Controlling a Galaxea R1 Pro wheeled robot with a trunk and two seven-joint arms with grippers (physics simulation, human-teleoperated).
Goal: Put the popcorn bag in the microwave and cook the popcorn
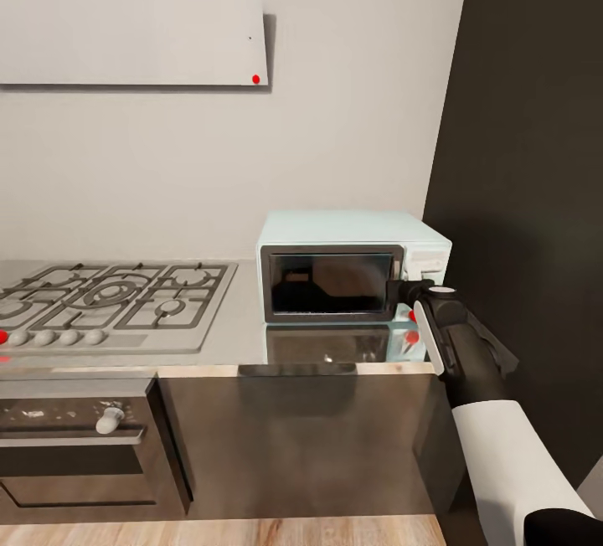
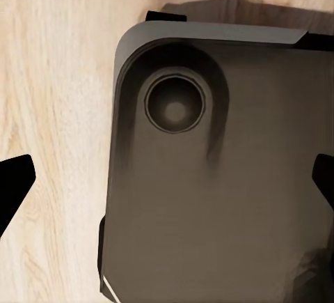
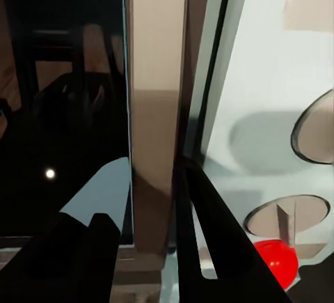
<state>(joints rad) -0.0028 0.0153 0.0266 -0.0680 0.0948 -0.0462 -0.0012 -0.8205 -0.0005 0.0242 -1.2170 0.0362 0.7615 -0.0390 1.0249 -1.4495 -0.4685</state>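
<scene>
Microwave (image 1: pixel 352 265) stands on the desk (image 1: pixel 243 311) at three o'clock from the hob (image 1: pixel 113 299), door shut; right gripper (image 1: pixel 408 291) clamped on its grey door frame (image 3: pixel 156 108); no readable writing; left gripper's state: cannot tell

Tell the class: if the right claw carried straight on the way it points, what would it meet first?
Most likely the microwave: the right claw sits at the door frame's right edge, its fingers straddling that frame. Contact depth is unclear.

right arm reaches forward, wrist level; its pincer (image 1: pixel 408 293) has both fingers (image 3: pixel 209 237) closed on a thin edge.
</scene>
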